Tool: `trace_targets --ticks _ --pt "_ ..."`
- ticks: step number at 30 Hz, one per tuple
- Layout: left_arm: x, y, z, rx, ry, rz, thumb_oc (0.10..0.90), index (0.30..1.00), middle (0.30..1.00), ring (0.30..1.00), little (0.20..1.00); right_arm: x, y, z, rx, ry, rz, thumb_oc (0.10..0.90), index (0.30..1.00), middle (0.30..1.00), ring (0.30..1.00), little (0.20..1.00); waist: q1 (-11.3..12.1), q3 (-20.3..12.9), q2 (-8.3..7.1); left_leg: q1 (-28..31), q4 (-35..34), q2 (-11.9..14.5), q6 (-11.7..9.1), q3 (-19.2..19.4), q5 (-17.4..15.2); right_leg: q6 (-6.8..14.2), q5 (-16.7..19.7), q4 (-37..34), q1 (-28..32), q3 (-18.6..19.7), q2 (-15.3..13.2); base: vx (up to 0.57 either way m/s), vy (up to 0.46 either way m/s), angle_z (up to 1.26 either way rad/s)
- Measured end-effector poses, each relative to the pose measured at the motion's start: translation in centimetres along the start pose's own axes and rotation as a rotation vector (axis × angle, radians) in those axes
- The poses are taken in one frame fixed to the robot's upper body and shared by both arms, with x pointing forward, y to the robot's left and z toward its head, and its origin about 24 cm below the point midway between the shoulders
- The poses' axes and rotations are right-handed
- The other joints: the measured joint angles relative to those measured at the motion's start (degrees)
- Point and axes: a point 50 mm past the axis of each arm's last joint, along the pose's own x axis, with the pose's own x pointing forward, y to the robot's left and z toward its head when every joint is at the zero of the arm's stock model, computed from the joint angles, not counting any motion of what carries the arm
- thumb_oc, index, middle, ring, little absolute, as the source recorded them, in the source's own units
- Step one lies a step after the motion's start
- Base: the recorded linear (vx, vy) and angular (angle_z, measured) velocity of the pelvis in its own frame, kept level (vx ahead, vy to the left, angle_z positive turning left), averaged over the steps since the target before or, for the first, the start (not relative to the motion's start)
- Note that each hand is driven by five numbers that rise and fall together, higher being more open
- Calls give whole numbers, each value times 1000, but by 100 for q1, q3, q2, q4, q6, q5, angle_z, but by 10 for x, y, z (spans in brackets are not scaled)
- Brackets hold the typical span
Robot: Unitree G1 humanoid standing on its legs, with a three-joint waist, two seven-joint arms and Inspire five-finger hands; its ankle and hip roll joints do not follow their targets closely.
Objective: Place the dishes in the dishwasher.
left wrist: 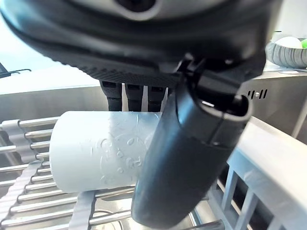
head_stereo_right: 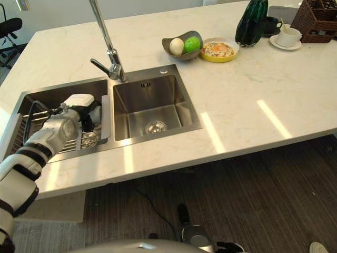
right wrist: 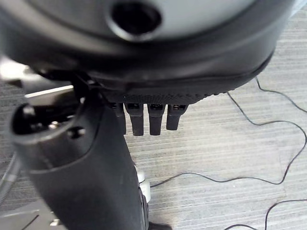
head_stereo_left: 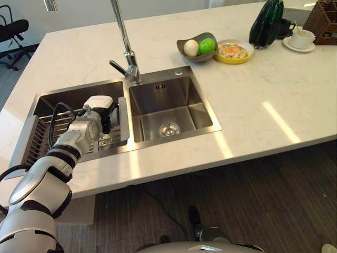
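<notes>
Cup (left wrist: 100, 151), a white embossed cylinder, lay on its side on the ribbed metal rack (head_stereo_left: 45, 138) in the steel sink's (head_stereo_left: 158, 105) nine o'clock basin. Head views: the left hand (head_stereo_left: 97, 124) reached down there; a grey bowl (head_stereo_left: 197, 48) at one o'clock on the marble tabletop (head_stereo_left: 263, 105) held fruit. Left wrist view: fingers (left wrist: 129, 98) behind the cup, thumb in front. Right wrist view: the right hand (right wrist: 86, 158) hung relaxed, empty, over striped floor (right wrist: 249, 139).

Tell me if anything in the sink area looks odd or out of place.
One thing: a white cup lies on its side on the wire rack in the left sink basin, not upright. The left hand is over it, thumb in front. Nothing looks spilled or broken.
</notes>
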Motion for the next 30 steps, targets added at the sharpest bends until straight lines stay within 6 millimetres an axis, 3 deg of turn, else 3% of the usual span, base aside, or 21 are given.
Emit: trace_targets --ticks 7,9,18,22,24,26,29,30 --pt "-6 2 13 117 -89 41 400 300 300 300 300 0 0 1 0 -15 6 800 900 900 900 900 29 16 30 -2 0 17 -6 -92 2 -40 -25 1 40 -136 -13 -8 -15 11" --pt "-11 -7 19 162 -148 108 400 300 300 300 300 -1 -1 1 0 -30 -8 800 900 900 900 900 85 26 17 9 0 20 -8 -184 4 -79 -53 0 85 -213 -30 11 -12 17" --pt "-35 -12 15 183 -230 245 400 300 300 300 300 -2 -12 -1 41 -49 -76 800 900 900 900 900 190 34 9 97 1 52 -42 -300 1 -165 -119 -6 227 -343 -36 2 -23 7" --pt "-44 -16 12 155 -256 252 400 300 300 300 300 -2 -11 -1 41 -49 -74 800 900 900 900 900 261 40 20 108 0 73 -56 -379 -8 -186 -137 -1 296 -431 -39 3 -24 12" --pt "-59 -20 9 70 -271 290 400 300 300 300 300 -2 -6 -5 47 -41 -68 800 900 900 900 900 303 43 16 71 -1 96 -79 -505 -24 -205 -152 -2 298 -545 -36 -1 -31 24" --pt "-66 -22 4 40 -266 313 400 300 300 300 300 -2 -3 -7 49 -31 -62 800 900 900 900 900 463 47 17 58 1 131 -108 -595 3 -212 -158 1 328 -625 -29 1 -45 23" --pt "-86 -11 -7 -175 -249 406 400 300 300 300 300 -2 0 -7 50 -35 -57 800 900 900 900 900 481 63 -15 77 3 172 -141 -752 11 -258 -210 -6 396 -794 -17 22 -27 30" --pt "-86 -11 -7 -175 -249 406 400 300 300 300 300 -2 0 -7 50 -35 -57 800 900 900 900 900 481 63 -15 77 3 172 -141 -752 11 -258 -210 -6 396 -794 -17 10 -11 18"
